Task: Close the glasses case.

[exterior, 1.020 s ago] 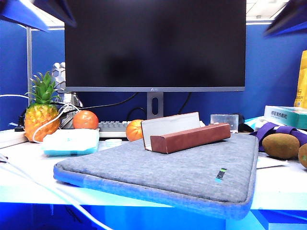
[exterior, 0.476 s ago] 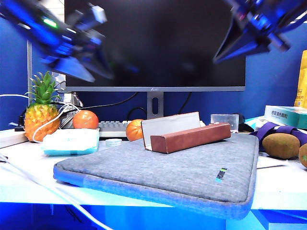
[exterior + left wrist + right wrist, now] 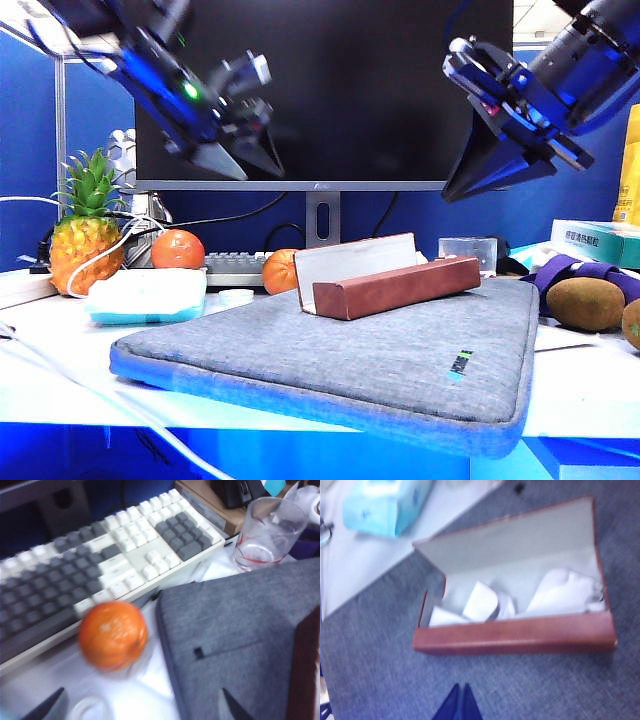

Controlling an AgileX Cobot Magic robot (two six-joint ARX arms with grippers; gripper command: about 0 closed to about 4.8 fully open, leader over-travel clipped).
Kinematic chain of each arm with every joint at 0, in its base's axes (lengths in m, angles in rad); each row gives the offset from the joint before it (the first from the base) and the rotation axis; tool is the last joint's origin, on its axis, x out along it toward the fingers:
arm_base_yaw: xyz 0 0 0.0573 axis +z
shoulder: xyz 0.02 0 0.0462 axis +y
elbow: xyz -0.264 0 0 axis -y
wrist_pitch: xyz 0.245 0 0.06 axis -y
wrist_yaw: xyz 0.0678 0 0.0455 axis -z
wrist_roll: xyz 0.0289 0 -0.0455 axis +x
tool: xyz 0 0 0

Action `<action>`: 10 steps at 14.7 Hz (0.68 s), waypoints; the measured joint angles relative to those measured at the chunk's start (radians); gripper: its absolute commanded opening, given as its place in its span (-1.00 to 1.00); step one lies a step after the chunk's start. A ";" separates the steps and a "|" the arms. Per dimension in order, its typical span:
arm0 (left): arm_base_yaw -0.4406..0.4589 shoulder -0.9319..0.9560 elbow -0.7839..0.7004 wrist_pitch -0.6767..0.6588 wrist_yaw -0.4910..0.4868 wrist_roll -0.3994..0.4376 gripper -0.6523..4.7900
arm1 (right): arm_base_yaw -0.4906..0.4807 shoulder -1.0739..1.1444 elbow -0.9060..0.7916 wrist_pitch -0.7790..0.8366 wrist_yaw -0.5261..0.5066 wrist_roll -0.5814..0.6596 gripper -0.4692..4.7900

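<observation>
The glasses case (image 3: 396,286) is a long reddish-brown case lying on the grey sleeve (image 3: 360,360), its flap lid (image 3: 355,258) standing open behind it. In the right wrist view the glasses case (image 3: 512,636) shows its pale lining and white cloth (image 3: 560,592) inside. My right gripper (image 3: 461,696) is shut and empty, hovering over the sleeve just in front of the case; in the exterior view the right gripper (image 3: 448,197) hangs high above the case's right end. My left gripper (image 3: 262,176) hangs high to the case's left. The left gripper (image 3: 141,707) is open and empty above an orange (image 3: 112,634).
A monitor (image 3: 320,90) stands behind the sleeve, with a keyboard (image 3: 100,565) and a clear glass (image 3: 262,535) at its foot. A pineapple (image 3: 88,235), another orange (image 3: 178,250) and a tissue pack (image 3: 148,297) sit at left. Kiwis (image 3: 585,303) and boxes are at right.
Both arms have swung down from the top edge into view, their grippers now lower and nearer the case. The case and its flap have not moved.
</observation>
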 measured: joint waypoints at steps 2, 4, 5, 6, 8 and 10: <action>0.000 0.092 0.099 -0.038 0.080 -0.020 0.69 | 0.000 0.000 0.001 0.003 0.000 -0.017 -0.82; 0.000 0.165 0.167 -0.085 0.159 -0.033 0.67 | 0.000 0.000 0.001 -0.002 -0.003 -0.019 -0.83; 0.000 0.191 0.185 -0.117 0.190 -0.033 0.67 | 0.000 0.000 0.001 -0.024 -0.004 -0.021 -0.82; 0.000 0.197 0.190 -0.136 0.222 -0.032 0.67 | 0.000 0.000 0.001 -0.040 -0.004 -0.023 -0.82; 0.000 0.198 0.194 -0.167 0.269 -0.024 0.67 | 0.000 0.000 0.001 -0.060 -0.004 -0.037 -0.83; 0.000 0.199 0.194 -0.232 0.312 -0.010 0.67 | 0.000 0.000 0.001 -0.059 -0.004 -0.043 -0.82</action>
